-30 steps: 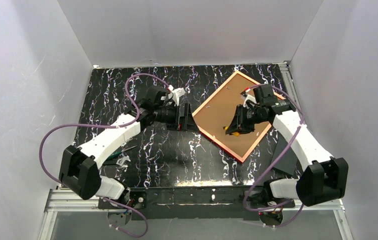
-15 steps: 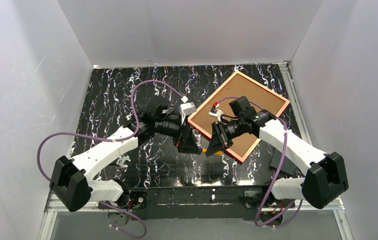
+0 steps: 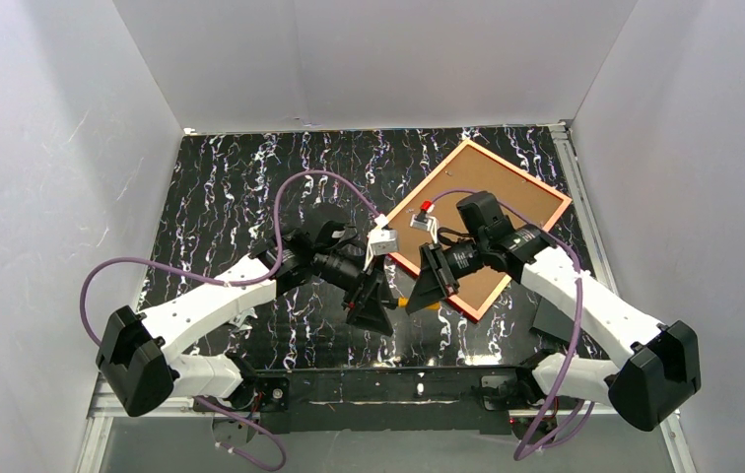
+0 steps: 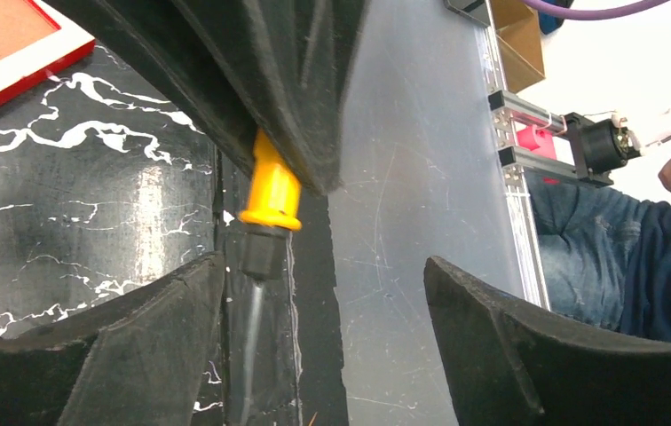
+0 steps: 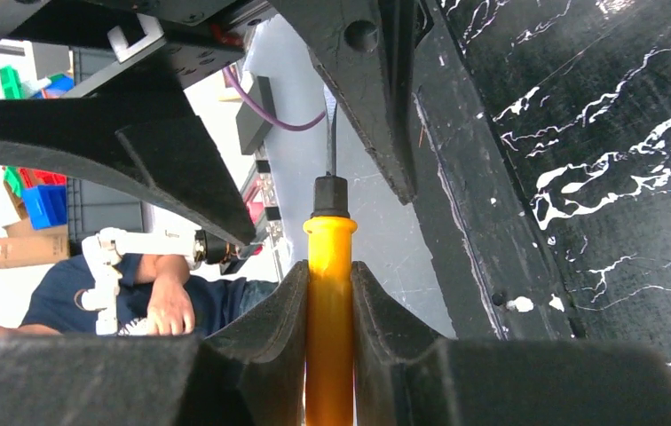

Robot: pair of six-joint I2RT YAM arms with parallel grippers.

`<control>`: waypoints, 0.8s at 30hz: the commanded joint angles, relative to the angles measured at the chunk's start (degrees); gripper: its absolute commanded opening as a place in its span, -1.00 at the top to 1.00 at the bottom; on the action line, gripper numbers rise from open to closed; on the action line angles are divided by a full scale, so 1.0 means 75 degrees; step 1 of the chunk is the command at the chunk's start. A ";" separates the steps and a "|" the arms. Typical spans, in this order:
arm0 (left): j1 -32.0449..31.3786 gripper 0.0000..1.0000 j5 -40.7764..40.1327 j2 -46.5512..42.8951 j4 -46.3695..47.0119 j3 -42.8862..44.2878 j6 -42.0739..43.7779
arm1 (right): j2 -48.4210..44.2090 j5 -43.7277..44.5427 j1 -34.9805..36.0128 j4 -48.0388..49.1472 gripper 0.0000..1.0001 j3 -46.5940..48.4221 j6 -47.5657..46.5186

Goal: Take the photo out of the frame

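The frame [image 3: 518,171] lies face down at the back right, its red-orange rim around the brown backing board [image 3: 492,192]. The photo is hidden under that board. My right gripper [image 3: 420,294] is shut on an orange-handled screwdriver [image 5: 329,293], held off the frame's near-left edge with the shaft [image 5: 331,142] pointing away. My left gripper [image 3: 373,305] is open, and the screwdriver's black collar [image 4: 261,253] and shaft sit just inside its left finger [image 4: 137,346]. A red corner of the frame [image 4: 39,71] shows in the left wrist view.
Small metal tools [image 3: 236,313] lie on the black marbled table [image 3: 250,187] near the left arm. A dark grey flat piece [image 3: 556,315] lies by the right arm. White walls close three sides. A person [image 5: 150,297] sits beyond the table's front edge.
My right gripper carried the screwdriver off the backing board toward the front middle. My left gripper swung down and forward to meet it, and its open jaws now flank the screwdriver's tip end.
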 commanded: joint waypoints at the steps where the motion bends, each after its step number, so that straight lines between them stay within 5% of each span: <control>1: -0.0054 -0.49 -0.0012 -0.0149 -0.0224 0.0121 0.0326 | -0.0145 -0.0015 0.0213 0.0554 0.97 -0.0028 0.0279; 7: -0.0144 1.00 -0.0521 -0.0271 -0.0793 0.0340 0.0818 | -0.0451 0.0180 0.0212 0.1707 0.97 -0.0312 0.0971; 11: -0.0137 1.00 -0.1173 -0.0425 -0.0293 0.0233 0.0212 | -0.0820 0.1291 0.0213 0.2413 0.00 -0.0686 0.1713; 14: -0.0137 1.00 -0.1795 -0.0524 0.0483 -0.0031 -0.0645 | -0.1396 0.2733 0.0199 0.3680 -0.37 -0.1391 0.3129; 19: -0.0137 1.00 -0.2128 -0.0591 0.1602 -0.0399 -0.1542 | -0.2473 0.4213 0.0193 0.6406 -0.46 -0.2969 0.5167; 24: -0.0131 1.00 -0.2002 -0.0556 0.1905 -0.0456 -0.1746 | -0.2413 0.4073 0.0200 0.6980 -0.32 -0.3047 0.5451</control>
